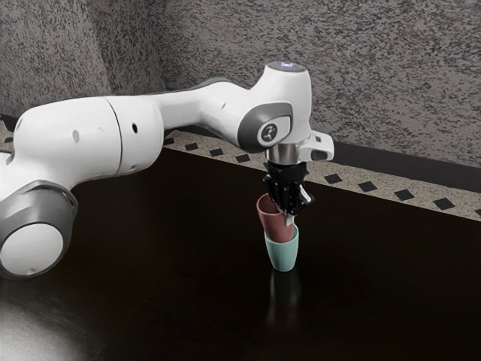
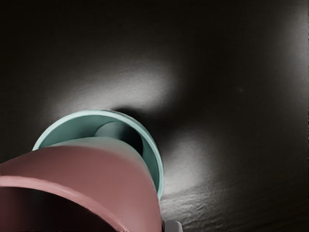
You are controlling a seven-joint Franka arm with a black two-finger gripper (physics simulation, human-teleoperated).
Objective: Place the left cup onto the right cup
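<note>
A dusty-pink cup [image 1: 270, 218] hangs tilted, its base dipping into the mouth of a teal cup [image 1: 284, 252] that stands upright on the dark table [image 1: 150, 301]. My black gripper [image 1: 289, 213] comes down from above and is shut on the pink cup's rim on the side toward the exterior view's right. In the wrist view the pink cup [image 2: 82, 179] is large and close under my hand, and the teal cup [image 2: 145, 140] shows its open rim and inner floor just beyond it.
A pale strip with black diamond tiles [image 1: 361, 184] runs along the table's far edge below a rough grey wall [image 1: 376, 68]. My white arm [image 1: 113, 143] stretches in from the exterior view's left over the table.
</note>
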